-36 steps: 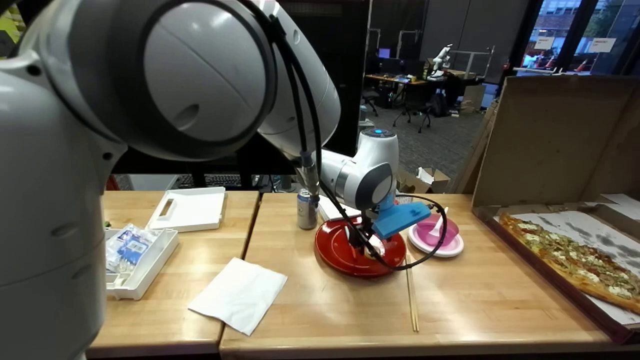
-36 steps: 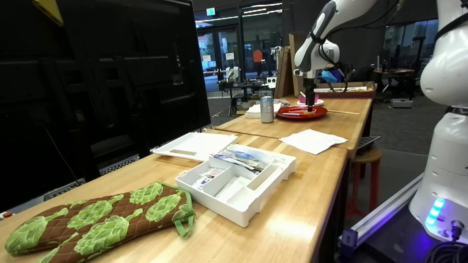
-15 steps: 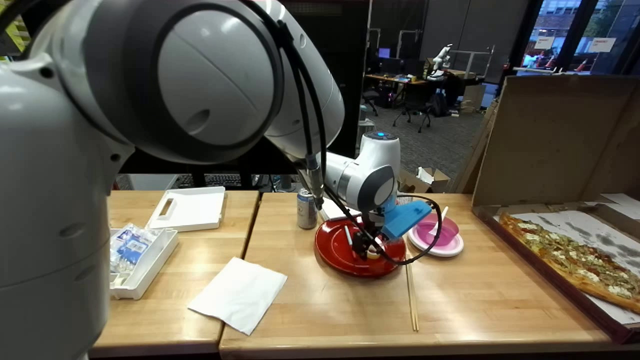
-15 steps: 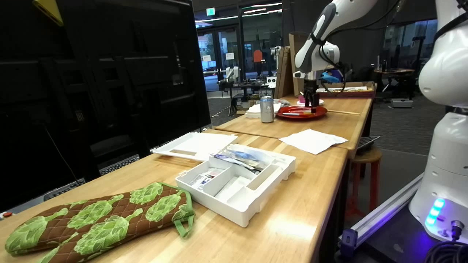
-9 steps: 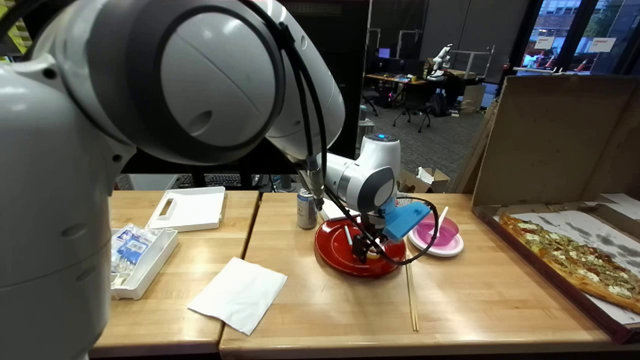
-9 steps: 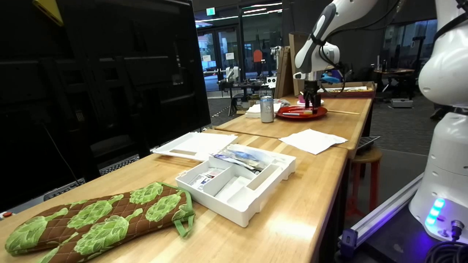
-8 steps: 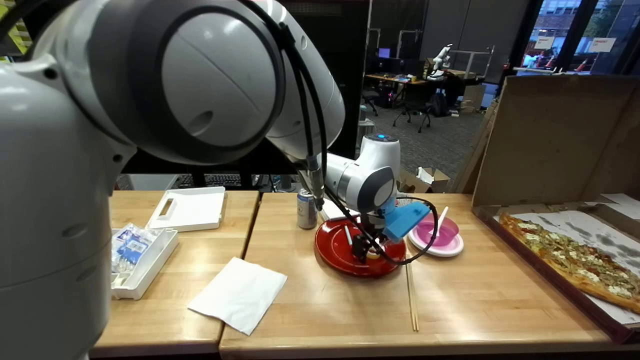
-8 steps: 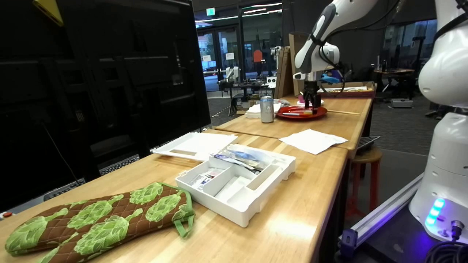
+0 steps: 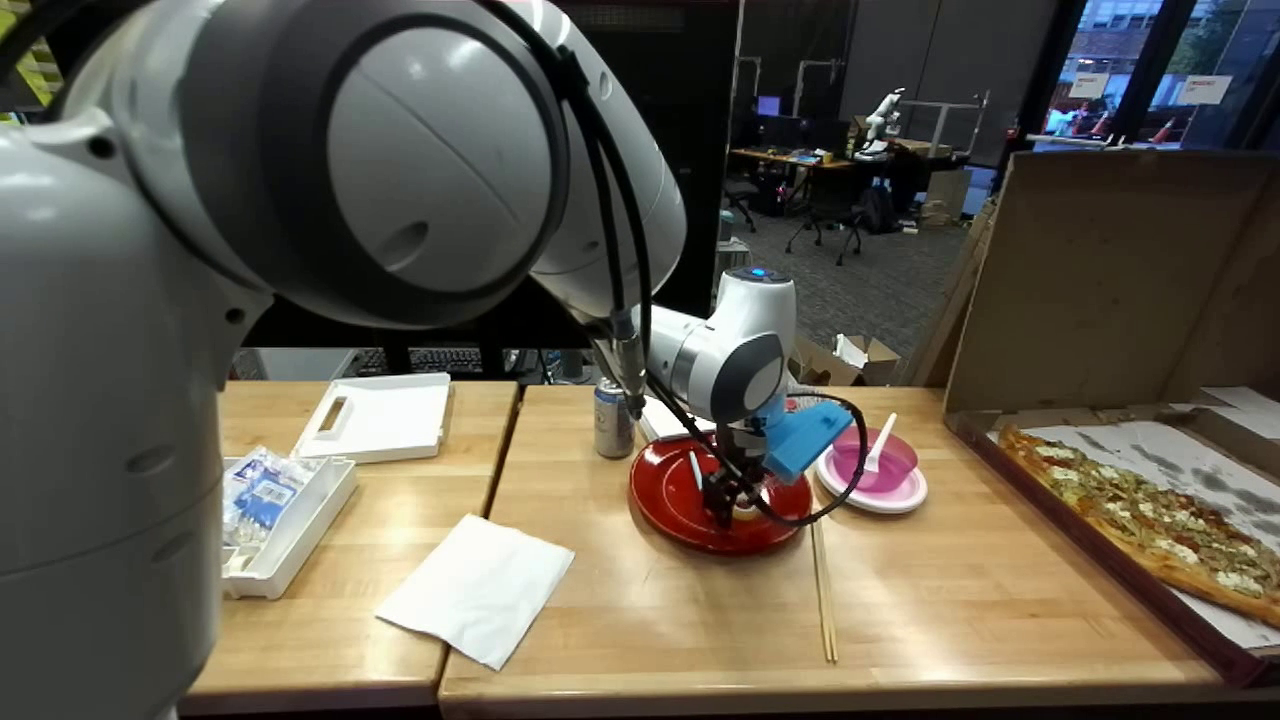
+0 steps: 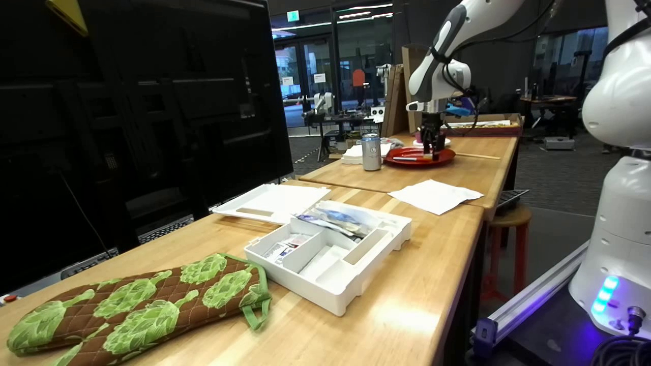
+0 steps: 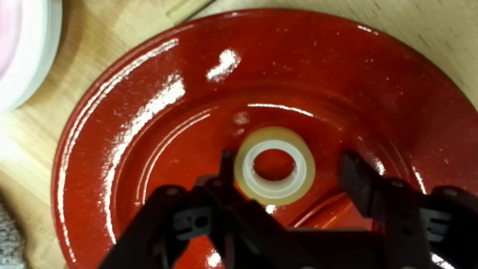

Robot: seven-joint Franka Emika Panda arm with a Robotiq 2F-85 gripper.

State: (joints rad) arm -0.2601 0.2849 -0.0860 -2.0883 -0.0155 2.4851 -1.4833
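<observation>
The plate lies beneath your pincer, whose jaws stand well apart, holding nothing. Between them, nearer the left one in the wrist view, the tape lies flat, hole up, axis upright.

Between the fingers of the gripper, a tape roll lies on a plate; in an exterior view, chopsticks lie right of the gripper.
</observation>
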